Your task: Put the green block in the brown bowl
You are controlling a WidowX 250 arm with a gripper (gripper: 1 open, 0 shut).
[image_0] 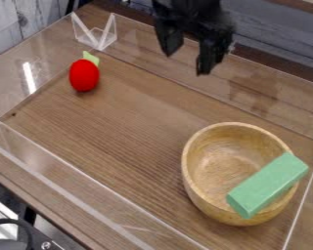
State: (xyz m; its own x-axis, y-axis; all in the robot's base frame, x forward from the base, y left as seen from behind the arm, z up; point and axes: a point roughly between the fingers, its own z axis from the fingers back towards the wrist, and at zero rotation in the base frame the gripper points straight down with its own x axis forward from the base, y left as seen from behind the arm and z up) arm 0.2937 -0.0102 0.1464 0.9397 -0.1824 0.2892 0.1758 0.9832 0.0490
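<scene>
The green block (268, 186) lies slanted inside the brown bowl (211, 146), resting against its right inner wall and rim. The bowl sits at the table's front right. My gripper (186, 49) hangs open and empty at the back of the table, well up and left of the bowl, with its dark fingers (206, 57) spread apart and nothing between them.
A red round object (83, 74) with a green top rests at the back left. A clear folded plastic piece (94, 32) stands behind it. Low transparent walls (67, 186) edge the wooden table (120, 127).
</scene>
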